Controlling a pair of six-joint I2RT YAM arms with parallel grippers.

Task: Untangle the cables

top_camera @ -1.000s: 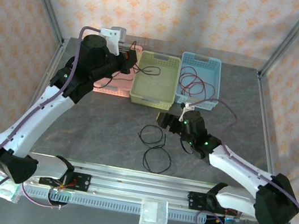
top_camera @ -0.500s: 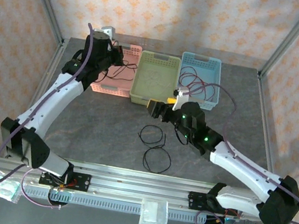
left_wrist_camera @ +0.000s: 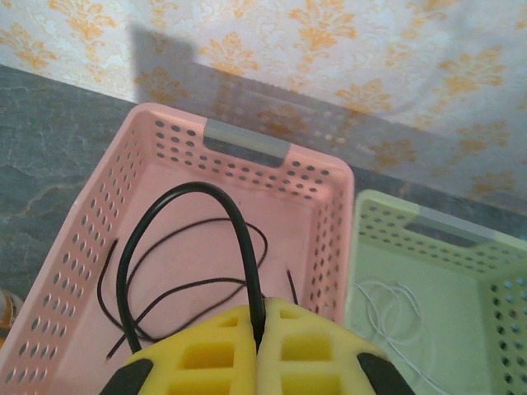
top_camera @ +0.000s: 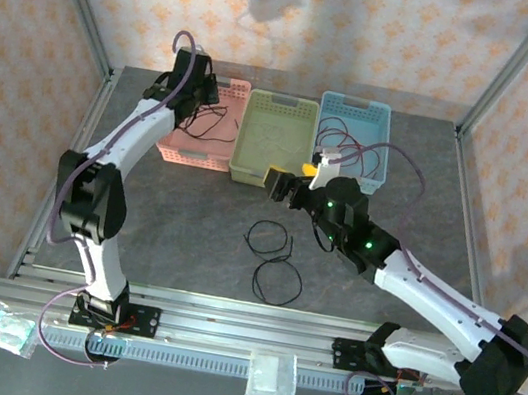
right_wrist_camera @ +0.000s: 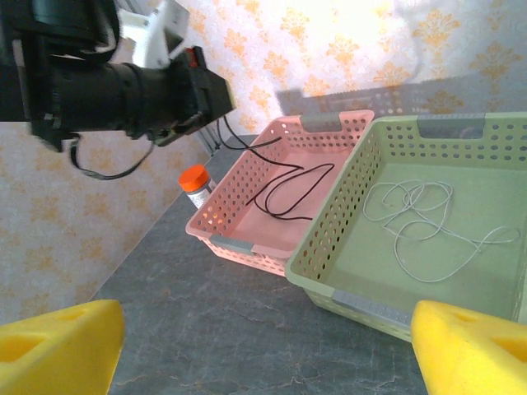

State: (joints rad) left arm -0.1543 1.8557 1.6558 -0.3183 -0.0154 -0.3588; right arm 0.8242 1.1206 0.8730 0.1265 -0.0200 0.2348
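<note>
Now noting left tool [left_wrist_camera: 260, 325] clamped on black cable [left_wrist_camera: 191, 188] over pink basket [left_wrist_camera: 329, 239], left of green basket [top_camera: 248, 144]. Right tool [right_wrist_camera: 263, 350] gaping at green basket's near rim; black loops [top_camera: 272, 259] on desk [top_camera: 188, 225] nearside, closest right arm.

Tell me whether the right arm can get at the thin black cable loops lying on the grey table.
Probably yes. The right gripper, jaws open, hovers just beyond the black cable loops, and nothing stands on the stretch of grey table between them.
</note>
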